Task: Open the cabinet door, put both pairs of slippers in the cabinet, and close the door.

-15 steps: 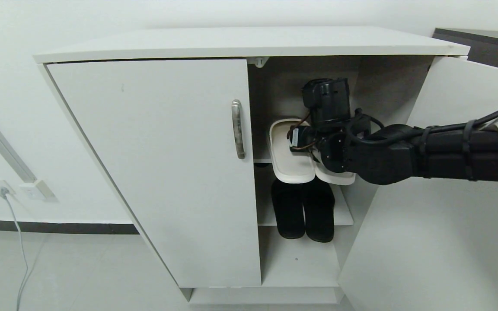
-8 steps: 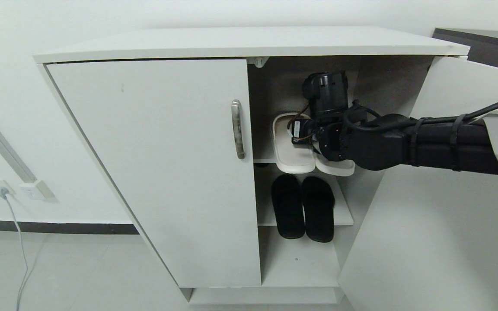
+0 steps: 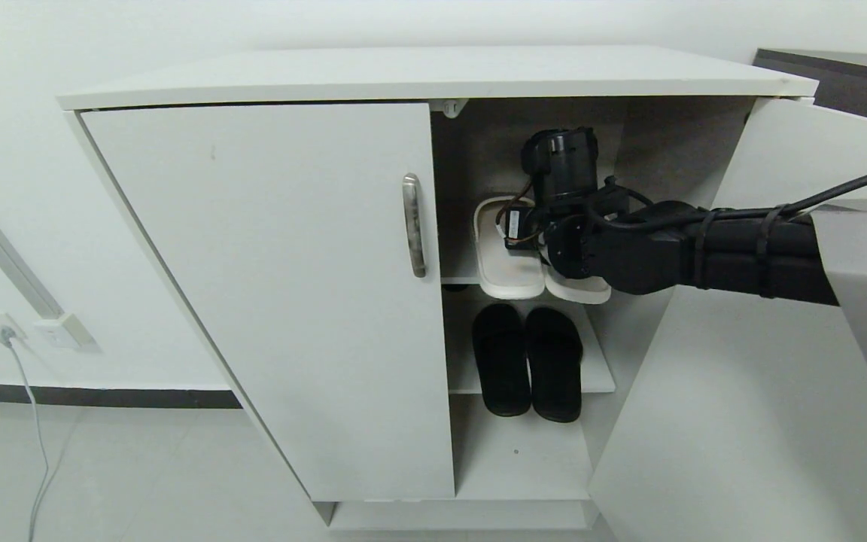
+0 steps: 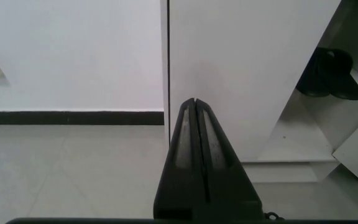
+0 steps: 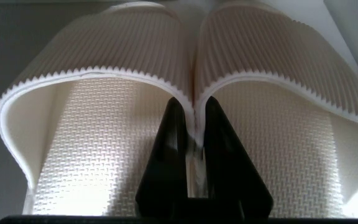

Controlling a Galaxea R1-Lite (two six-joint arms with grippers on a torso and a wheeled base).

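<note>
White slippers [image 5: 104, 168] pinched in right gripper [image 5: 193, 109] — heels cut off.

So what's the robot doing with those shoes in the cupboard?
It's tidying slippers into the cabinet. Its right gripper is shut on the white slippers, pinching the pair together by their inner edges at the upper shelf. The black slippers already sit side by side on the shelf below. The right door is wide open and the left door is closed. The left gripper hangs shut outside the cabinet, holding nothing.
</note>
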